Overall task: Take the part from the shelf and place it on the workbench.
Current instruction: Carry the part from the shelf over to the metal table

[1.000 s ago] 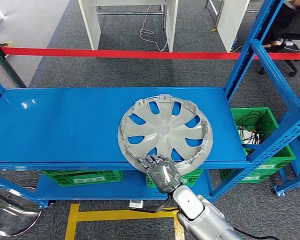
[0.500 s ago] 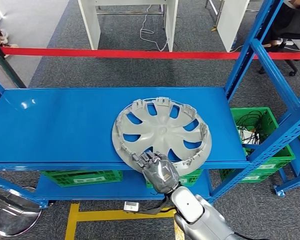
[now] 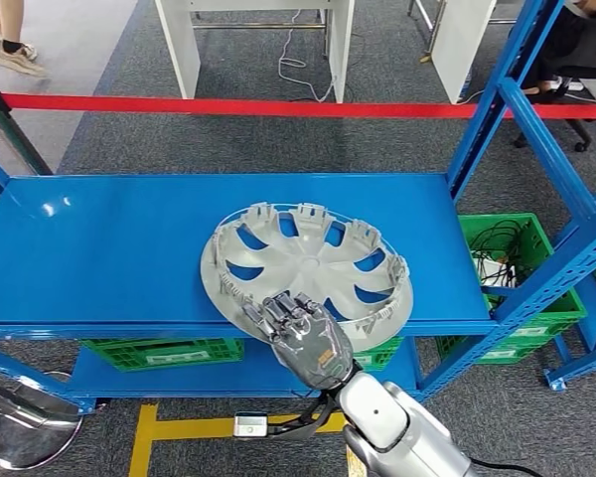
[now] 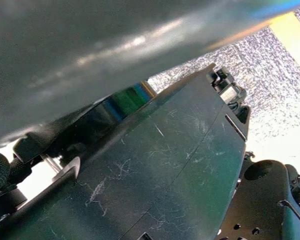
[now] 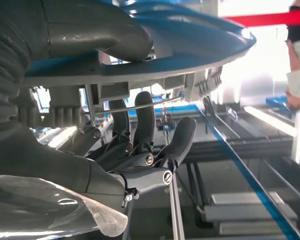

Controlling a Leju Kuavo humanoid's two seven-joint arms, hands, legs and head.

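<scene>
Head view showed, at the far left, a person's legs [image 3: 12, 35] on the pale floor beyond a red barrier tape [image 3: 227, 104] stretched across the scene. Nearer, a blue shelf [image 3: 115, 248] ran wide across the picture, and under it sat a green crate [image 3: 164, 352] on the lower level. On the shelf, right of its middle, lay the grey hubcap [image 3: 306, 268], inner side up, its near edge lifted and jutting past the shelf's front lip so that it sat tilted. The right hand [image 3: 302, 333] gripped that near rim from the front, its dark fingers [image 3: 276, 313] curled over the top of the rim. The silver forearm came in from below. Right wrist view showed the same grip from close behind: the thick grey thumb [image 5: 99, 35] pressed on one face of the hubcap's rim [image 5: 201, 45], and the darker fingers [image 5: 144, 125] were curled against the other face, so the rim was clamped between them. A person's sleeve [image 5: 297, 60] stood at the edge of that view. Further right in the head view, a blue upright post [image 3: 505, 99] rose from the shelf's end, and another green crate [image 3: 531, 288] holding cables stood on the carpet beside it. Left wrist view was mostly filled by dark, scratched panels, and I could not tell how the left hand's fingers lay.
</scene>
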